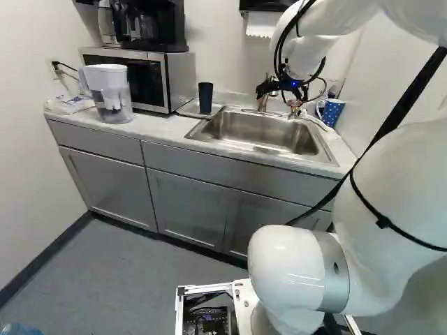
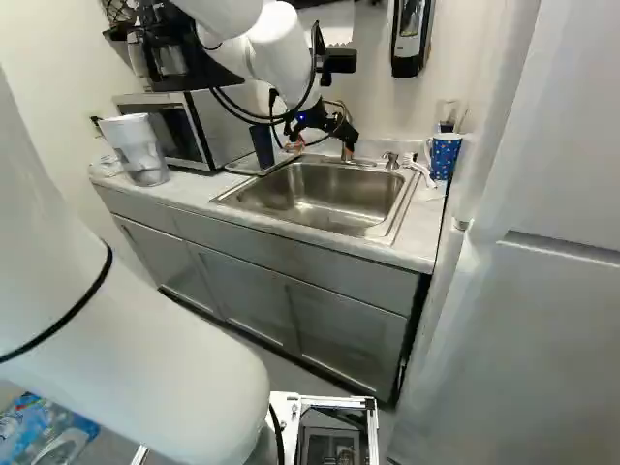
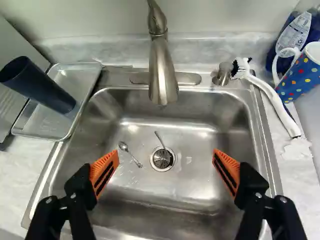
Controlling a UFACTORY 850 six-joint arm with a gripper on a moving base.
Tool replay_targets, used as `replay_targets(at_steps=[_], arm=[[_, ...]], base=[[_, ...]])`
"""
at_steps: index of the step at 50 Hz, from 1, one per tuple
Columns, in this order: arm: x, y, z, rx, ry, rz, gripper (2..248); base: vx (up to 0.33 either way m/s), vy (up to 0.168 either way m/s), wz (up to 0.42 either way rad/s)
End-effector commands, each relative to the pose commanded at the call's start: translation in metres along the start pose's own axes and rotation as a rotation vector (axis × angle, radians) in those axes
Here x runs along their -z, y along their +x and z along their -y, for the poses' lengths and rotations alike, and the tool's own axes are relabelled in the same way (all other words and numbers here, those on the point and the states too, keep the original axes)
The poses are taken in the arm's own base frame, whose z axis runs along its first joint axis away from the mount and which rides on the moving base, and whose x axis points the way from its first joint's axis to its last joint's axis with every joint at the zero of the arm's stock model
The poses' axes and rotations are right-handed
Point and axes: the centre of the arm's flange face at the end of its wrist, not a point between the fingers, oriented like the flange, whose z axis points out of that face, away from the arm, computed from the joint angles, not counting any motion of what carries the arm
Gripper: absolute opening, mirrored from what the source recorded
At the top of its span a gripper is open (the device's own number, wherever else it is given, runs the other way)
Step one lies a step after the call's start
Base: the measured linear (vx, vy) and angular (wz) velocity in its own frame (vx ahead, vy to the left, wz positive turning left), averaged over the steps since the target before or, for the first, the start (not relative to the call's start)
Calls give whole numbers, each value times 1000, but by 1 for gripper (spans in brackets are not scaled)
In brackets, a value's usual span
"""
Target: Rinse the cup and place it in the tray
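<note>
Above the sink, my gripper [image 2: 322, 145] shows in the right base view. In the wrist view the gripper [image 3: 166, 160] is open, its orange pads wide apart over the basin [image 3: 150, 192] with nothing between them. A dark blue cup [image 3: 42, 87] stands upright in the metal tray [image 3: 45, 127], on the counter beside the sink. The same cup [image 1: 205, 98] is next to the microwave in the left base view. The steel faucet [image 3: 161, 65] is ahead of the gripper, over the basin; no water is visible running from it.
A spoon [image 3: 131, 154] and another small utensil [image 3: 159, 140] lie in the basin near the drain. Across the sink from the tray are a white brush [image 3: 275, 102], a dotted blue mug [image 3: 301, 75] and a bottle [image 3: 295, 37]. A pitcher [image 1: 112, 98] stands before the microwave [image 1: 178, 77].
</note>
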Motion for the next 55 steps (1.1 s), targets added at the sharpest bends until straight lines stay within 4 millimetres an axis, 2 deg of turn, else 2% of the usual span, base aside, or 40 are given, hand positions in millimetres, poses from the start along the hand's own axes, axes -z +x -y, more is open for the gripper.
replay_targets(at_steps=[55], arm=[[0, -1, 0, 0, 1, 9, 247]], base=[[0, 0, 0]])
